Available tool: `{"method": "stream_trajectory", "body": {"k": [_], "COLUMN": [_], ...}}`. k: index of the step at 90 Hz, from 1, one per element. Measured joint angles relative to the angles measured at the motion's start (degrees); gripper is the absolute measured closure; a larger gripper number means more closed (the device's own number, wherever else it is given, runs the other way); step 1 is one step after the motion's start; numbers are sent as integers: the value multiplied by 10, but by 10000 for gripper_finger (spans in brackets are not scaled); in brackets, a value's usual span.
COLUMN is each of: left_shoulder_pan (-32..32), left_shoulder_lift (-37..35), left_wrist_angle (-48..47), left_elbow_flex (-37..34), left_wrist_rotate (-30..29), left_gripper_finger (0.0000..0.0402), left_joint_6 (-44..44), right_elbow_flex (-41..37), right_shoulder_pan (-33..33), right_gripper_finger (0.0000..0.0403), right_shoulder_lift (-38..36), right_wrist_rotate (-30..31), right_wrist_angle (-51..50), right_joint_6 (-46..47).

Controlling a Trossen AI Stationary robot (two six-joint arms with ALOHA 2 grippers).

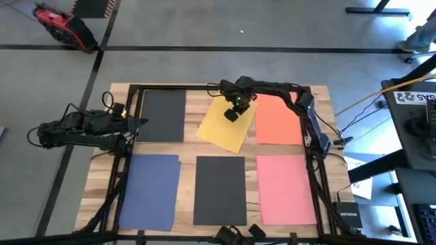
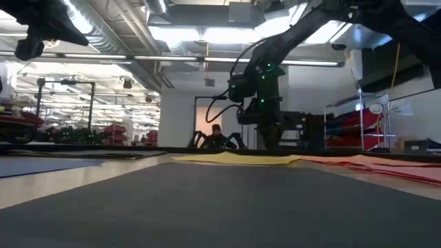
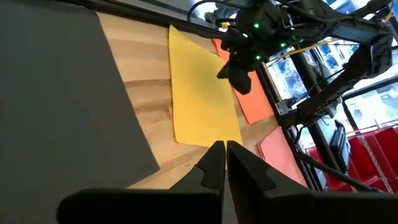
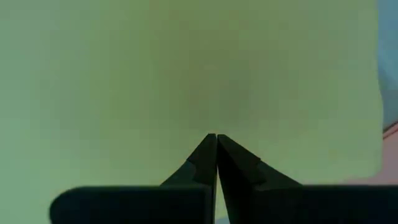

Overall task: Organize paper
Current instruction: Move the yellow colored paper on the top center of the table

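Both arms are dark, jointed and draped in black cables. Green lights glow just behind the right tool (image 1: 232,114) (its fingers are tapered black wedges). The left tool (image 3: 225,163) has the same black wedges.

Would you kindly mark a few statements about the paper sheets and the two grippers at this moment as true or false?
1. The yellow sheet lies askew compared with the other sheets. True.
2. The right gripper is over the pink sheet. False: it is down at the yellow sheet; the pink sheet lies apart, at the table's near right.
3. The left gripper is shut and holds nothing. True: it waits at the table's left edge beside a dark sheet.
4. Two blue sheets are on the table. False: only one blue sheet shows.
5. The orange sheet lies to the right of the yellow one. True.
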Motion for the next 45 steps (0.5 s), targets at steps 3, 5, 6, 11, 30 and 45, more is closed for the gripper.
{"method": "stream_trajectory", "body": {"k": [3, 5, 6, 11, 30, 45], "left_shoulder_pan": [0, 0, 0, 0, 0, 0], "left_shoulder_lift": [0, 0, 0, 0, 0, 0], "left_wrist_angle": [-1, -2, -2, -2, -2, -2], "left_elbow_flex": [0, 0, 0, 0, 0, 0], "left_wrist_rotate": [0, 0, 0, 0, 0, 0], "left_gripper_finger": [402, 402, 402, 402, 402, 402], "left_joint_6": [0, 0, 1, 1, 10, 11], "right_elbow_flex": [0, 0, 0, 0, 0, 2], "right_shoulder_pan": [-1, -1, -1, 0, 0, 1], "right_gripper_finger": [403, 403, 403, 403, 403, 403], "right_shoulder_lift": [0, 0, 0, 3, 21, 27], "right_wrist_rotate": [0, 0, 0, 0, -3, 3], "right_wrist_angle": [-3, -4, -4, -7, -18, -21], "right_joint_6": [-7, -11, -13, -21, -47, -99]}}
